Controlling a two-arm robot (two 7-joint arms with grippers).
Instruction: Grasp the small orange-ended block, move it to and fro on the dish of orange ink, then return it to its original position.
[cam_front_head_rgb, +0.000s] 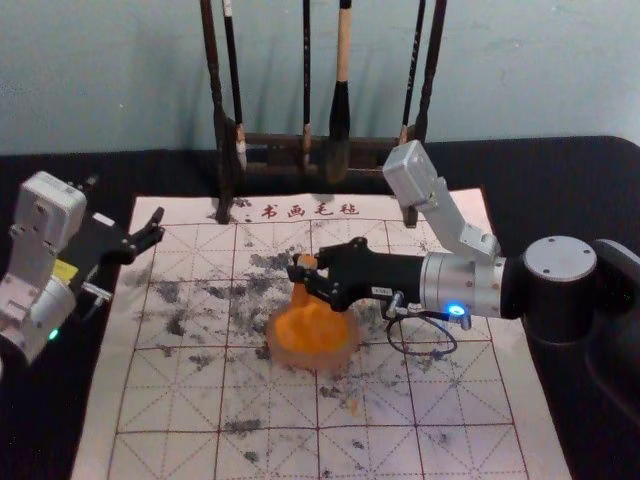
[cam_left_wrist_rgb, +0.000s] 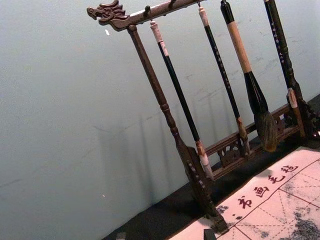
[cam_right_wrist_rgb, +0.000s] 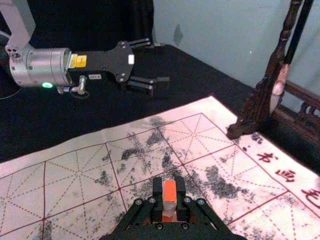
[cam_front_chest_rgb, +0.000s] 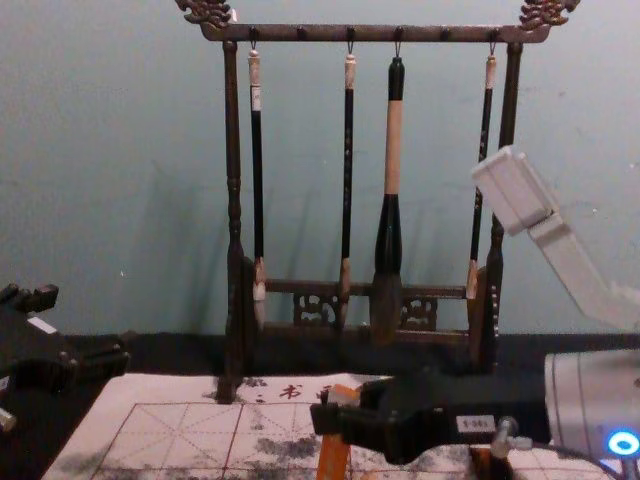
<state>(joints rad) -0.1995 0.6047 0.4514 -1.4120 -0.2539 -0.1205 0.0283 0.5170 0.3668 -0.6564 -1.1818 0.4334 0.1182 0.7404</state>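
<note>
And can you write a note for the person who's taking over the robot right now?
Right gripper: shut on the block, holding it upright by the far edge of the ink dish. I can't tell if it touches the ink.
Left gripper: open and empty, parked out on the left.
Done: block picked up. I can't tell whether any rubbing has happened.
Left: finish moving it to and fro on the dish, then put it back. Its starting spot isn't clear from here.
</note>
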